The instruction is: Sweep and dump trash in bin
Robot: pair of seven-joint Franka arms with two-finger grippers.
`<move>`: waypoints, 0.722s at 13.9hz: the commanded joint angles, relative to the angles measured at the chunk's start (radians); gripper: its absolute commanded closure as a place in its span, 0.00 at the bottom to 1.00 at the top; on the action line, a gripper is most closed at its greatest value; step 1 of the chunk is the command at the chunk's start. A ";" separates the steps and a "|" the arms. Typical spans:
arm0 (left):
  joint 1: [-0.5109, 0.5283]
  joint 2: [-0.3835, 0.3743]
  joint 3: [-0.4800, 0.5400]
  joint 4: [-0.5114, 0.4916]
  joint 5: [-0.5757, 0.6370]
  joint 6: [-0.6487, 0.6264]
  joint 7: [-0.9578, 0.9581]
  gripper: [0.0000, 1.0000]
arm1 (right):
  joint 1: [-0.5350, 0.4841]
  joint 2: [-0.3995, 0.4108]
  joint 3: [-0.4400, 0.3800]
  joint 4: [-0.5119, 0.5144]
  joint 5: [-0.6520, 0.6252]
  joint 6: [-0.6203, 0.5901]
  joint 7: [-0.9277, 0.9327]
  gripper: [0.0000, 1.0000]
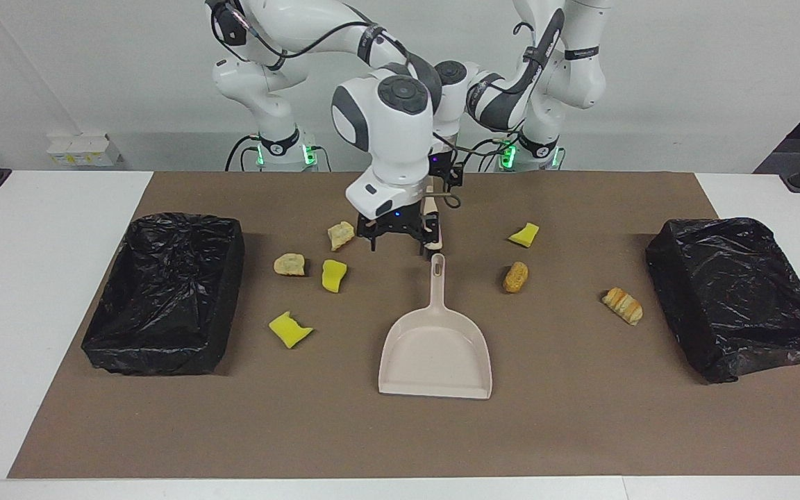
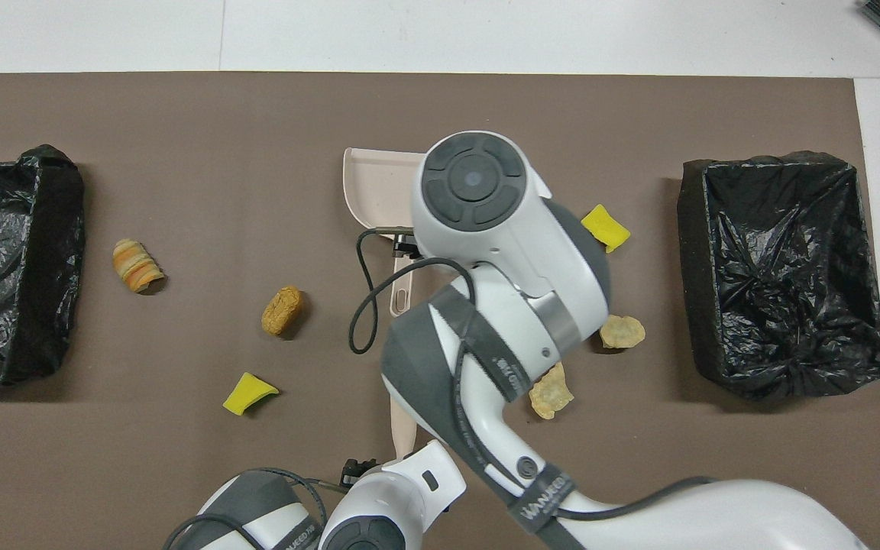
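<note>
The beige brush (image 1: 432, 228) lies on the brown mat, its handle pointing toward the robots. My left gripper (image 1: 444, 182) is down at that handle, partly hidden by the right arm. My right gripper (image 1: 398, 243) hangs open over the mat beside the brush's head, by the tip of the dustpan (image 1: 436, 351) handle. Trash lies scattered: two tan lumps (image 1: 340, 235) (image 1: 289, 264) and two yellow chunks (image 1: 333, 275) (image 1: 289, 329) toward the right arm's end. A yellow chunk (image 1: 524, 235), an orange lump (image 1: 515, 276) and a striped pastry (image 1: 623, 305) lie toward the left arm's end.
Two bins lined with black bags stand on the mat, one (image 1: 164, 292) at the right arm's end and one (image 1: 737, 295) at the left arm's end. In the overhead view the right arm covers part of the dustpan (image 2: 371, 183) and part of the brush (image 2: 402, 416).
</note>
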 commanded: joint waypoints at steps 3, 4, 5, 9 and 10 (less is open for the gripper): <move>-0.022 -0.034 0.016 -0.040 -0.012 0.027 -0.017 0.11 | 0.078 0.179 -0.007 0.148 -0.069 0.061 0.071 0.00; -0.022 -0.036 0.017 -0.040 -0.012 0.027 -0.017 0.12 | 0.078 0.192 -0.004 0.146 -0.069 0.082 0.071 0.00; -0.022 -0.034 0.016 -0.040 -0.012 0.027 -0.017 0.12 | 0.078 0.198 -0.002 0.141 -0.069 0.087 0.070 0.00; -0.025 -0.024 0.016 -0.042 -0.010 0.035 -0.051 0.18 | 0.093 0.218 0.001 0.103 -0.077 0.117 0.074 0.00; -0.028 -0.022 0.016 -0.042 -0.012 0.038 -0.051 0.24 | 0.087 0.215 0.001 0.070 -0.065 0.142 0.074 0.00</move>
